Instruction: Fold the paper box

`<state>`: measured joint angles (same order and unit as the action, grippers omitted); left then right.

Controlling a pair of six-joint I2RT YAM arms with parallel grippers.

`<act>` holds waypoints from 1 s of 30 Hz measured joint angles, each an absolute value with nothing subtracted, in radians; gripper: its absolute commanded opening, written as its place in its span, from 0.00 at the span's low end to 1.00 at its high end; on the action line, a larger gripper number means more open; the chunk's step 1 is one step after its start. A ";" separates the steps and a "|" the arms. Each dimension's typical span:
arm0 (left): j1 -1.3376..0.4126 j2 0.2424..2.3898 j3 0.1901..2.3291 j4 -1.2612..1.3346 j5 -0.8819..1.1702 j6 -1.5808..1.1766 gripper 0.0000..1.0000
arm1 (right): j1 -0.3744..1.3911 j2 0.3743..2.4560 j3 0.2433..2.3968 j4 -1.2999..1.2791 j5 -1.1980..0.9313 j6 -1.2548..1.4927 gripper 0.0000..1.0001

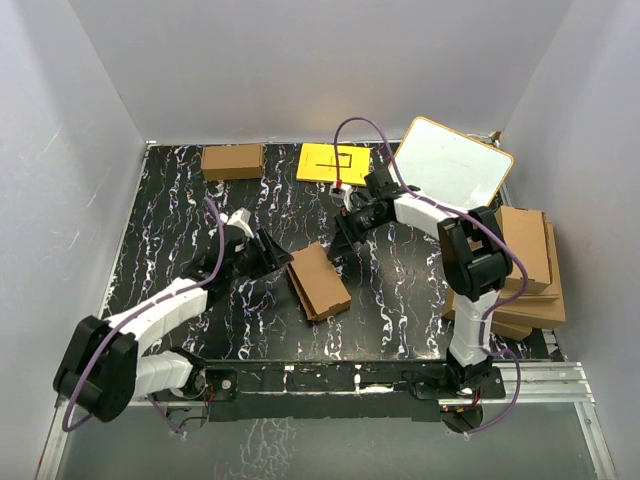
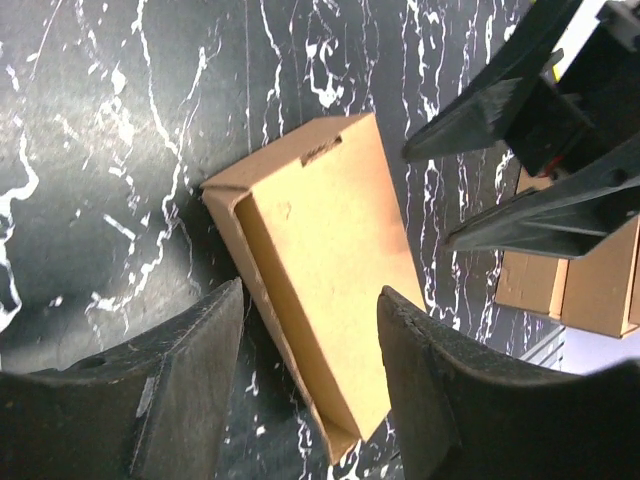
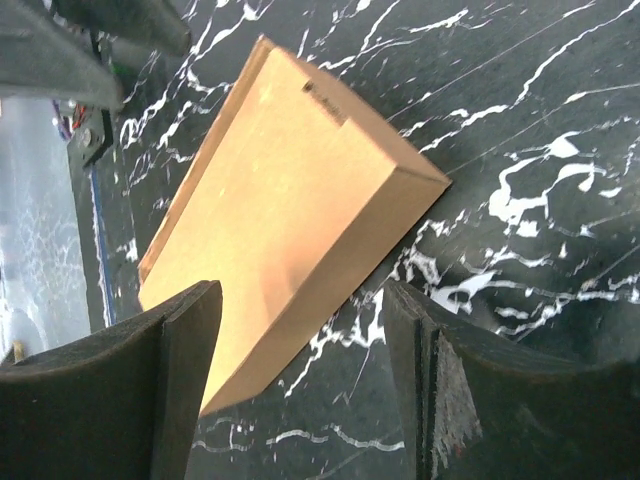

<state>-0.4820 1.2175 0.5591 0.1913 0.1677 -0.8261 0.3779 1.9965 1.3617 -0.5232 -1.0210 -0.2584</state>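
The paper box (image 1: 318,281) is a flat, closed brown carton lying at an angle in the middle of the black marbled table (image 1: 180,215). My left gripper (image 1: 285,259) sits at its left end and my right gripper (image 1: 339,246) at its far right corner. In the left wrist view the box (image 2: 330,250) lies below my left gripper (image 2: 310,292), whose jaws stand apart with a gap in the middle. From the right wrist, the box (image 3: 290,200) reaches under my right gripper (image 3: 300,292), which is open and holds nothing.
A smaller brown carton (image 1: 232,161) and a yellow sheet (image 1: 333,163) lie at the back. A white board (image 1: 453,165) leans at the back right. A pile of cardboard boxes (image 1: 528,268) stands along the right edge, beside the right arm.
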 measured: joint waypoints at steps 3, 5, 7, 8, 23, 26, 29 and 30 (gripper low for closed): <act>-0.482 1.138 0.511 0.168 0.172 -0.822 0.48 | 0.364 1.921 1.297 -0.522 -1.039 -0.331 0.69; -0.482 1.079 0.471 0.154 0.179 -0.823 0.39 | 0.359 1.860 1.234 -0.520 -1.051 -0.408 0.67; -0.482 1.029 0.442 0.134 0.191 -0.827 0.29 | 0.359 1.784 1.152 -0.521 -1.058 -0.522 0.66; -0.482 1.008 0.429 0.121 0.199 -0.830 0.22 | 0.359 1.742 1.110 -0.523 -1.060 -0.586 0.66; -0.688 0.996 0.333 0.046 0.277 -0.815 0.00 | 0.362 1.567 0.865 -0.637 -0.971 -1.350 0.33; -0.751 1.048 0.314 0.059 0.270 -0.815 0.00 | 0.370 1.579 0.865 -0.655 -0.956 -1.415 0.27; -0.791 1.083 0.312 0.076 0.252 -0.815 0.00 | 0.385 1.579 0.861 -0.655 -0.941 -1.447 0.23; -0.801 1.091 0.312 0.088 0.246 -0.815 0.00 | 0.392 1.580 0.859 -0.655 -0.936 -1.453 0.22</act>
<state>-0.8009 1.0912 0.3119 0.0879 0.2459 -0.8150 0.3920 1.5799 0.8585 -0.6552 -0.9356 -1.4528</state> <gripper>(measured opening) 0.007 0.251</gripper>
